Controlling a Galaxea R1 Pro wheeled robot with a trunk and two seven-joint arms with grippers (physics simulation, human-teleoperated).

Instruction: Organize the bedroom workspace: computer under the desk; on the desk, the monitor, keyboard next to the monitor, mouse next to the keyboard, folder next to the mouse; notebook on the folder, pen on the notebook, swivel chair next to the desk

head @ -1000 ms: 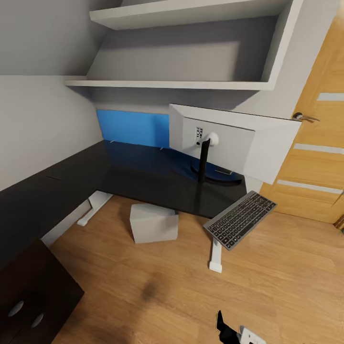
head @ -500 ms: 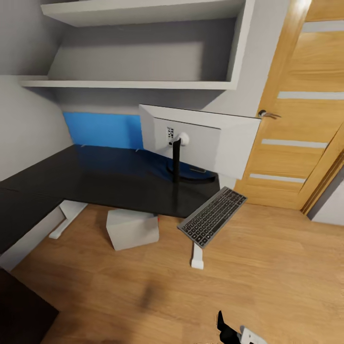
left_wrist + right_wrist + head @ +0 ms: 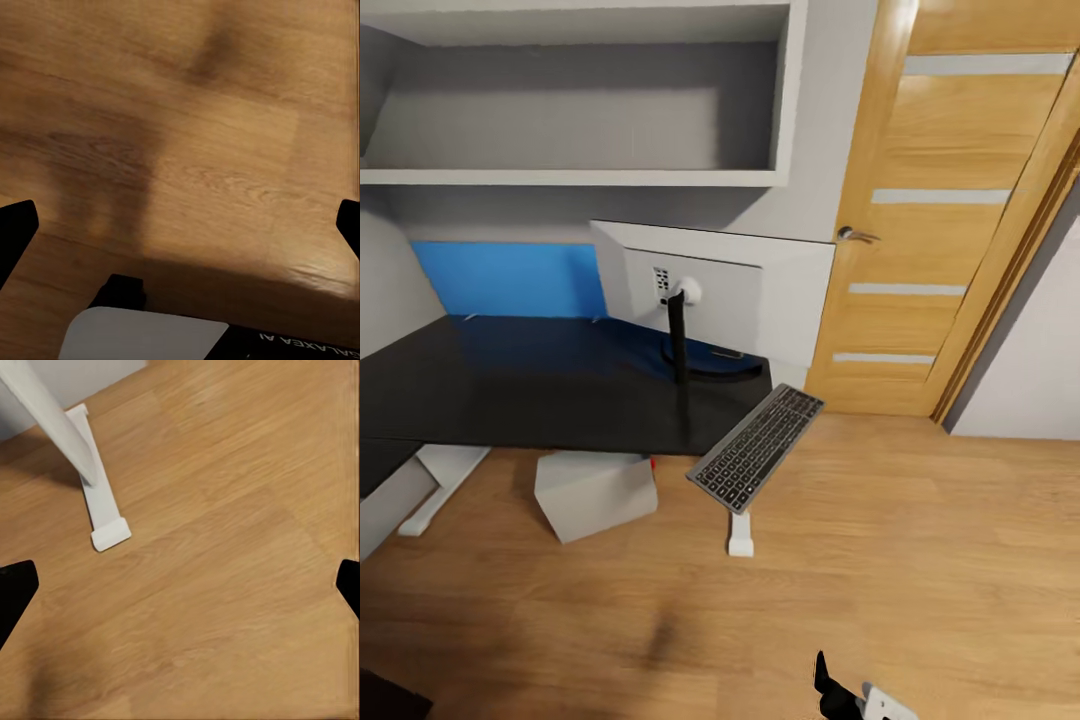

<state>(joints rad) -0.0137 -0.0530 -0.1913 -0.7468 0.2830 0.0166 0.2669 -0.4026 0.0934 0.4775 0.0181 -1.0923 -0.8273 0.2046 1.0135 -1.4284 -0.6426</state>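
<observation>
The grey monitor (image 3: 745,300) stands on the right end of the black desk (image 3: 510,390), its back towards me. A grey keyboard (image 3: 755,448) lies askew at the desk's right corner and juts out over the floor. The white computer box (image 3: 595,493) sits on the floor under the desk, tilted. My left gripper (image 3: 180,229) is open over bare wooden floor. My right gripper (image 3: 180,585) is also open, above the floor near the desk's white foot (image 3: 101,510). Mouse, folder, notebook, pen and swivel chair are out of view.
A wooden door (image 3: 950,230) stands right of the desk, and white shelves (image 3: 580,177) hang above it. A blue panel (image 3: 505,280) lines the wall behind the desk. The desk's white legs (image 3: 740,535) rest on the floor. Open wood floor lies in front.
The whole head view has swung to the right: desk, monitor and keyboard now sit further left and more of the door shows. The dark cabinet has almost left the view. Nothing itself moved.
</observation>
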